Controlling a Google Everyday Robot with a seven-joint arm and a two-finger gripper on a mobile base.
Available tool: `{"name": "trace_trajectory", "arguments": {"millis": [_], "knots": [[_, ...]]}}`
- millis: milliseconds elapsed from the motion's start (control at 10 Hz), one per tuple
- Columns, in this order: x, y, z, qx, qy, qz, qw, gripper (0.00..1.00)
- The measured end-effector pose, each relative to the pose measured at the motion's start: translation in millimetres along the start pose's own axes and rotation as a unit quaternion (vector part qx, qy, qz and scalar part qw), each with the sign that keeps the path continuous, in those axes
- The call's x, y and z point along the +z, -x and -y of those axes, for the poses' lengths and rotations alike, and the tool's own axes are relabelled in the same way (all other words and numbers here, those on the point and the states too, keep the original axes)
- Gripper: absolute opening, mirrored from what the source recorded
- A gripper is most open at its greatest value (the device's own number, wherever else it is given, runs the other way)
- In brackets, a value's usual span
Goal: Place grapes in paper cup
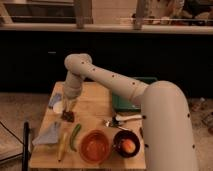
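The arm reaches across the wooden tabletop (95, 107) and turns down at its far-left part, so the gripper (70, 106) hangs directly over the grapes (68, 117). They show as a small dark clump at, or just under, the tip of the gripper. The jaws are closed, but whether they already grip the bunch or it lies on the wood cannot be told from this view. The paper cup (59, 107) stands just beside the gripper, toward the left edge of the picture and slightly farther back than the grapes, next to a blue cloth (54, 99). The coming move therefore seems to turn on a short sideways carry: lift the bunch, shift it left and a little back, and centre it over the cup's mouth. The bunch shows no clear long axis. The orange bowl (95, 146) and the dark bowl (119, 141) sit side by side, nearer the front edge.
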Motion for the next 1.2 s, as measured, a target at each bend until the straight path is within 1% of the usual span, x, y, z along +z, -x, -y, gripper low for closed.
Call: {"name": "trace_trajectory", "arguments": {"millis": [300, 400, 500, 900, 1000, 1200], "knots": [[-17.1, 13.0, 3.0, -0.008, 0.019, -0.008, 0.9998, 0.0], [-24.1, 16.6, 3.3, -0.009, 0.021, -0.009, 0.9997, 0.0], [-32.5, 19.4, 2.9, -0.011, 0.024, -0.008, 0.9996, 0.0], [-52.6, 36.8, 5.8, -0.034, 0.036, 0.003, 0.9987, 0.0], [-57.2, 41.3, 8.1, -0.039, 0.042, 0.004, 0.9983, 0.0], [-63.7, 49.8, 14.0, -0.049, 0.048, 0.006, 0.9976, 0.0]]}}
